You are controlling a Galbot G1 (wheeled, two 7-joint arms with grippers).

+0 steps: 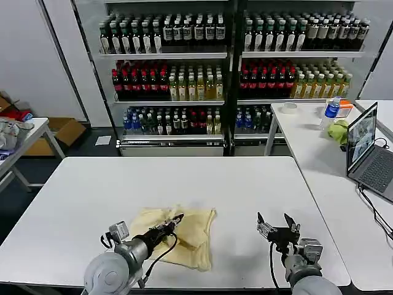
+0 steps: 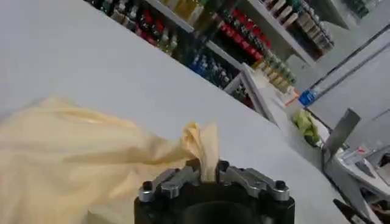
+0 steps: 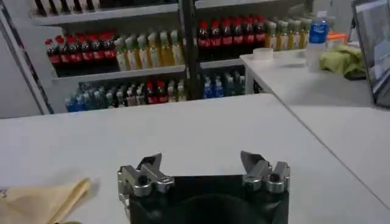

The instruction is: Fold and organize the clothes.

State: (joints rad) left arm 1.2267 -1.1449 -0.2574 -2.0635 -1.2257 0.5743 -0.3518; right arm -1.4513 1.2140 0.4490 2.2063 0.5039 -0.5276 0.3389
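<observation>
A: Start close in. What is the left gripper doing?

B: It is over the near middle of the white table, its jaws closed on a fold of the pale yellow T-shirt. The left wrist view makes that plain: a peak of cloth stands up, pinched between the two fingers. From the head view you see just the fingertip resting among the folds.

A: And the shirt itself?

B: Crumpled and partly folded on the table's near edge, left of centre.

A: The right gripper?

B: It holds nothing, with its jaws spread wide, above bare table to the right of the shirt and apart from it. Its own wrist view catches one corner of the shirt at the edge.

A: Farther back?

B: A side table with a laptop, a blue-capped bottle and a lime-green cloth; behind that, shelves of drinks.
</observation>
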